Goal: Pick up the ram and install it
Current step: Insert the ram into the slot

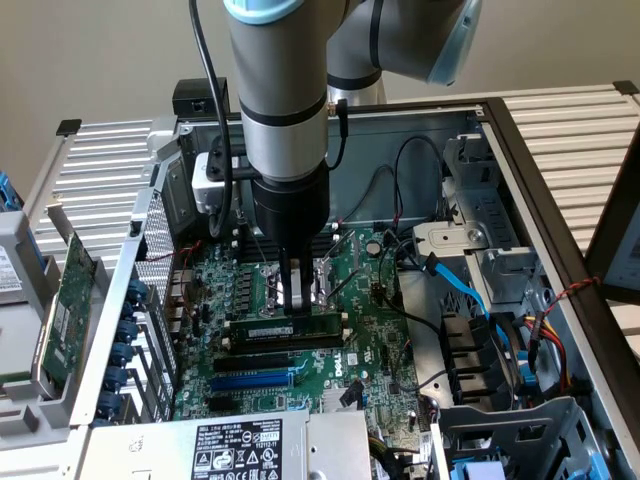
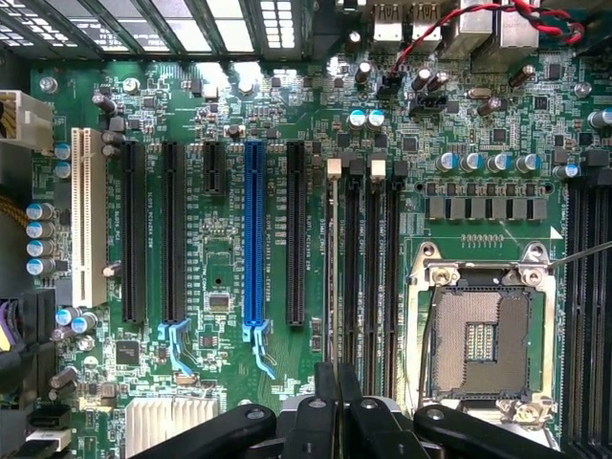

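Right, the gripper [image 1: 291,305] is closed tight at the top edge of the ram [image 1: 300,326], pinching or pressing, I can't tell. It stands on edge just beside the CPU socket [image 2: 478,339], lined along a memory slot [image 2: 334,172], presumably for seating.

ram [image 1: 295,327]: green PCB, matt blk chips, white paper label. claw [image 1: 291,306]: blk, matt; semi-gloss plastic links in wrist view. arm [image 1: 280,80]: smooth grey metal, satin, w/ pale blue plastic cap. mobo [image 2: 220,258]: glossy green lacquered board. slots [image 2: 172,229]: blk plastic, one blue, one white. CPU socket [image 2: 478,335]: bright bare metal frame. heatsink [image 2: 172,421]: ribbed alu, shiny. case [image 1: 470,130]: dull grey sheet metal. PSU label [image 1: 235,450]: matt, mostly black, white print.
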Tool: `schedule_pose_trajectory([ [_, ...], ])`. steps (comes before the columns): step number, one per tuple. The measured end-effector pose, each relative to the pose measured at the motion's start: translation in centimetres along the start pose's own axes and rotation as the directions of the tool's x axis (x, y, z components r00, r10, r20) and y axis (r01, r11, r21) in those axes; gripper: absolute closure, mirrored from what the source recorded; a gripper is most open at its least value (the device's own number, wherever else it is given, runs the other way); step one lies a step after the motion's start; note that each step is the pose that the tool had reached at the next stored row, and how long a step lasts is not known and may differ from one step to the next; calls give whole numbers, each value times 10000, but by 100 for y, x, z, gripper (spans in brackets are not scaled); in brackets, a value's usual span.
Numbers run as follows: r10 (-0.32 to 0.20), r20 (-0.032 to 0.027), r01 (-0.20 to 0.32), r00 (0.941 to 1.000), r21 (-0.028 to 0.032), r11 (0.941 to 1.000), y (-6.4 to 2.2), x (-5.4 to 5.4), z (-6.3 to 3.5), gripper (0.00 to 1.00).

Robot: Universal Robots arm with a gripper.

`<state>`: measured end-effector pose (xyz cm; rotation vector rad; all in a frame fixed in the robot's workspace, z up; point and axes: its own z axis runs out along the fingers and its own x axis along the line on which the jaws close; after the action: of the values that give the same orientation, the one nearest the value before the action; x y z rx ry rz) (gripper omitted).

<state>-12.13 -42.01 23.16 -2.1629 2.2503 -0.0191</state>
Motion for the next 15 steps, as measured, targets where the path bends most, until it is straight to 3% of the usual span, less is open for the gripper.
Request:
schedule_pose_trajectory([
  [5, 5, 37, -5, 10000, 5, 10000, -1, -1, -1, 88],
  [15, 23, 30, -23, 10000, -1, 10000, -2, 0, -15, 88],
])
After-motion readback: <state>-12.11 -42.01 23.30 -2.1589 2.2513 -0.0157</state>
